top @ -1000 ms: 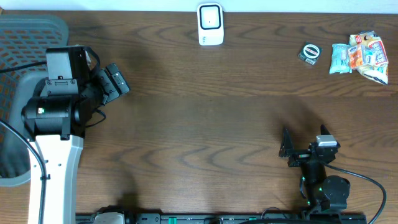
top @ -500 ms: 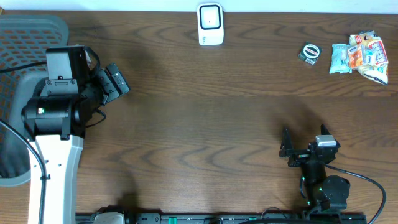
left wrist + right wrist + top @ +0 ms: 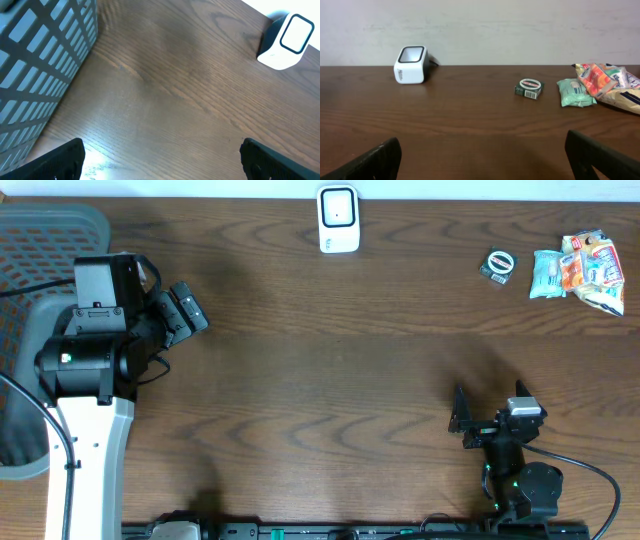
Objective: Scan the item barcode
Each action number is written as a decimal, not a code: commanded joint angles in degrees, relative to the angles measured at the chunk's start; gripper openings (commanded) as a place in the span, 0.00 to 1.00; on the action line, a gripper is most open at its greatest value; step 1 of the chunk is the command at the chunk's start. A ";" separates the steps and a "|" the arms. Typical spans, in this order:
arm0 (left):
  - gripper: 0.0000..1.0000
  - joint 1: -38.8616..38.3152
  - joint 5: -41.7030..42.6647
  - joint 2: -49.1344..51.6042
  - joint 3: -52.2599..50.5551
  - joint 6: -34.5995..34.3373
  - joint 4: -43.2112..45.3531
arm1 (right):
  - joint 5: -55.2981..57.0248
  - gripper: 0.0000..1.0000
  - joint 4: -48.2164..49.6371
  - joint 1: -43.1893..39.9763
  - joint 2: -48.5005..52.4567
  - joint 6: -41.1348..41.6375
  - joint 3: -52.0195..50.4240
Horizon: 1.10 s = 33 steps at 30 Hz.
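Note:
The white barcode scanner (image 3: 338,218) stands at the table's far edge, middle; it also shows in the left wrist view (image 3: 286,42) and the right wrist view (image 3: 411,65). Three items lie at the far right: a small green box with a round label (image 3: 498,264) (image 3: 529,88), a pale green packet (image 3: 547,274) (image 3: 576,93) and a colourful snack bag (image 3: 596,272) (image 3: 610,82). My left gripper (image 3: 192,308) (image 3: 162,160) hovers open at the left, holding nothing. Open and empty too, my right gripper (image 3: 462,420) (image 3: 482,160) sits near the front right, far from the items.
A grey mesh basket (image 3: 40,240) (image 3: 35,65) stands at the far left, beside the left arm. Bare brown wood lies between the grippers, the scanner and the items. A pale wall runs behind the table's far edge.

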 commanded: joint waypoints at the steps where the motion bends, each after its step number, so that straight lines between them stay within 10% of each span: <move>1: 0.98 0.35 -0.55 -0.04 0.50 0.76 -0.04 | 0.04 0.99 -0.22 0.46 -0.39 -0.63 -0.04; 25: 0.98 0.66 -1.75 -1.79 -0.66 0.79 -6.01 | 0.04 0.99 -0.22 0.46 -0.39 -0.63 -0.04; 33: 0.98 0.66 -2.23 -9.31 -18.58 4.85 2.14 | 0.04 0.99 -0.22 0.46 -0.39 -0.63 -0.04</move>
